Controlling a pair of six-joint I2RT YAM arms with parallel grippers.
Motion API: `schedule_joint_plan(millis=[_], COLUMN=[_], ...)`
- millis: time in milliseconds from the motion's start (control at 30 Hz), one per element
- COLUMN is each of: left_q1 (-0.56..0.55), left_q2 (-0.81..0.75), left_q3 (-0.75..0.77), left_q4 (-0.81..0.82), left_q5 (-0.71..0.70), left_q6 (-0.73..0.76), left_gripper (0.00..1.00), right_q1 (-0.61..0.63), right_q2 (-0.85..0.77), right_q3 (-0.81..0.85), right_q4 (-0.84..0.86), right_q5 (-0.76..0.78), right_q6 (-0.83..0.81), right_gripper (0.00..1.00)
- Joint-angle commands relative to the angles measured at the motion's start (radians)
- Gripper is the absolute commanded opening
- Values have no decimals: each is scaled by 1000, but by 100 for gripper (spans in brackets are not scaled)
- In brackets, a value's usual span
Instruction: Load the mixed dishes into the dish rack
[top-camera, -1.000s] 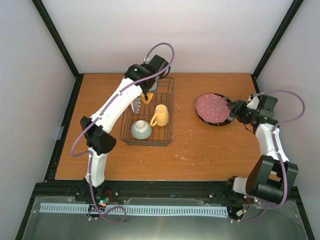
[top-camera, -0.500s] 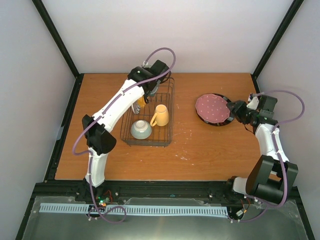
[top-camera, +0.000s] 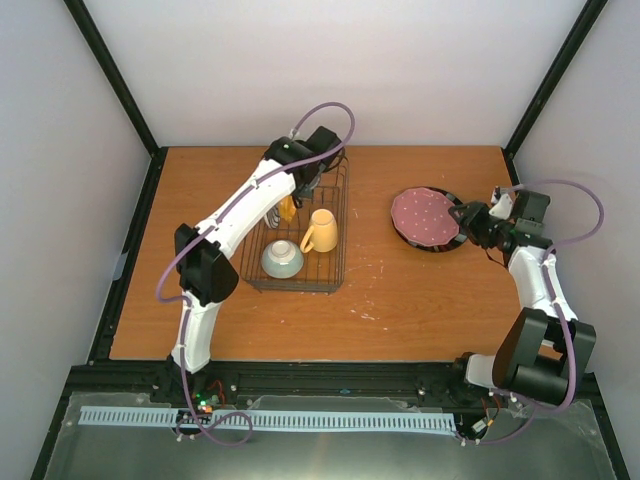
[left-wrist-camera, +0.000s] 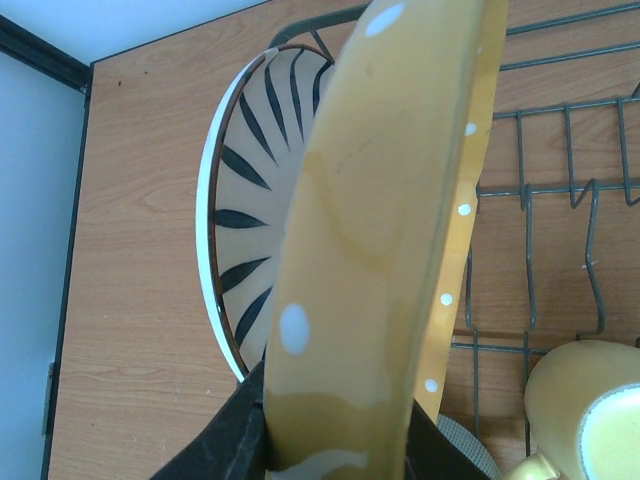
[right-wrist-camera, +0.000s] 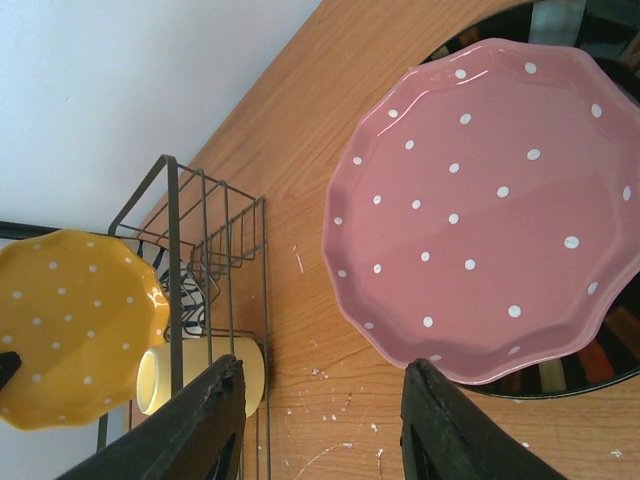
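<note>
Left gripper (left-wrist-camera: 330, 455) clamped on rim of orange-yellow scalloped plate (left-wrist-camera: 380, 230), held on edge over dish rack (left-wrist-camera: 530, 190), just beside striped plate (left-wrist-camera: 245, 220). Seating between dividers possibly not reached; view too close.

Right gripper (right-wrist-camera: 325, 420) spread, empty, near pink plate (right-wrist-camera: 480, 210).

Glazed ceramic judged stiff, slick, chip-prone; rim grip advised. No writing seen.

Glossy glaze, metal wire rack (top-camera: 320, 268), wood-grain table (top-camera: 400, 300).
Orange-yellow plate (left-wrist-camera: 370, 250) in the left pincer (left-wrist-camera: 335, 455) gleams; pink plate (right-wrist-camera: 480, 210) before the right pincer (right-wrist-camera: 322, 385) shines smooth.
</note>
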Motion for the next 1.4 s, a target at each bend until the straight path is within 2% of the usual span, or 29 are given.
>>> schedule_joint_plan(millis=[0, 267, 600, 867, 1167, 1367], left_q1=[25, 48, 73, 78, 79, 65], left_q2=[-1, -35, -88, -129, -101, -108], left_q3=[15, -2, -139, -95, -103, -44], left_q4=[29, 29, 27, 28, 27, 28], left_q5=[-63, -56, -1, -37, -15, -93], left_q6=[-28, -51, -121, -82, -38, 15], left_gripper=[1, 1, 1, 1, 1, 1], right_q1=[12, 27, 50, 54, 53, 55], right_q2=[18, 38, 52, 56, 30, 22], right_q3=[-4, 1, -1, -1, -24, -69], right_q4=[13, 11, 14, 27, 46, 105], right_q5=[-5, -5, -1, -4, 0, -13], right_q6=[-14, -17, -11, -3, 7, 34], right_gripper=[43, 43, 42, 41, 41, 39])
